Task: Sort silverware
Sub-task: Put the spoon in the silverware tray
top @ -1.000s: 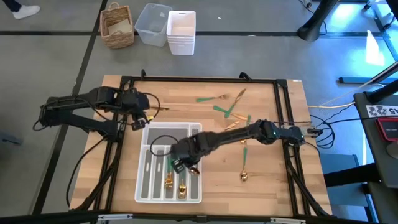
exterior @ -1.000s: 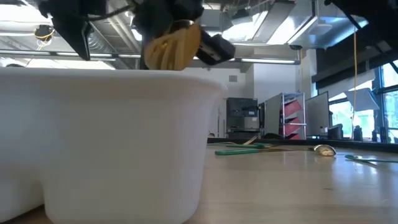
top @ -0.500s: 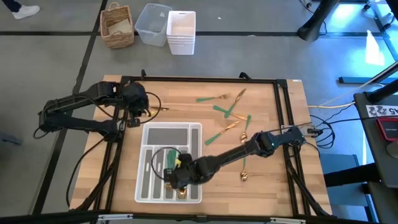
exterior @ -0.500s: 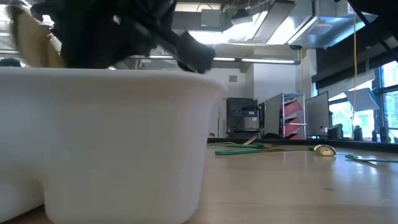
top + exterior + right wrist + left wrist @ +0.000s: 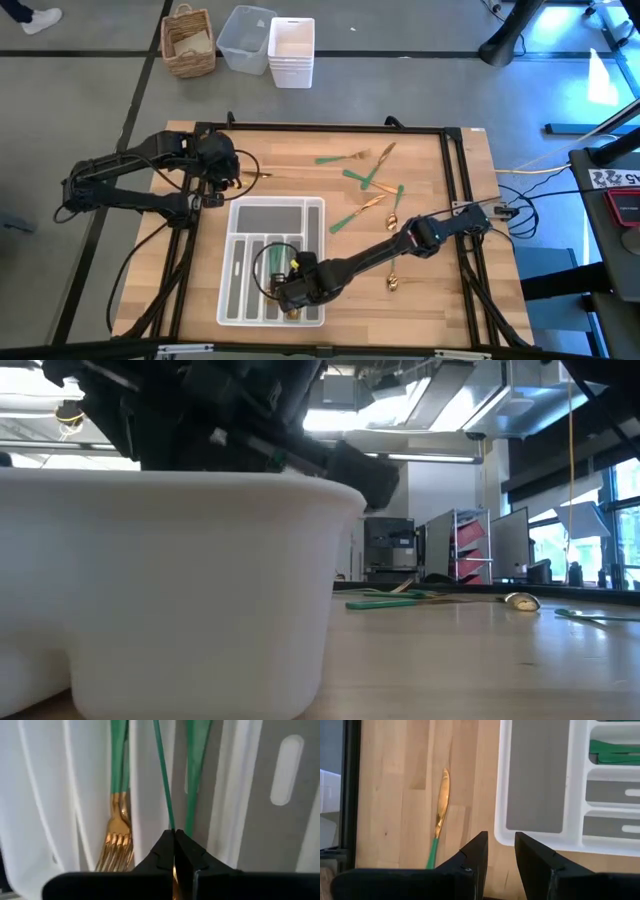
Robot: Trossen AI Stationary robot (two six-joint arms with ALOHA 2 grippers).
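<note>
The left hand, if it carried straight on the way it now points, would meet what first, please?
Probably the white organizer tray: the left hand aims at the tray's near wall beside its wide grey compartment. The knife lies off to one side. Depth is unclear.

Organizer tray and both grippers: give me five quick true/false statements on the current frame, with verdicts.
1. The right gripper is over the white organizer tray. True.
2. The right gripper's fingers stand wide apart with nothing between them. False: they are shut on a thin green handle.
3. The left gripper is inside the tray. False: it sits off the tray's far left corner, over bare table, fingers apart and empty.
4. A knife lies on the wood beside the tray, in front of the left gripper. True.
5. All silverware is already in the tray. False: several pieces, among them a spoon, lie on the table to its right.
</note>
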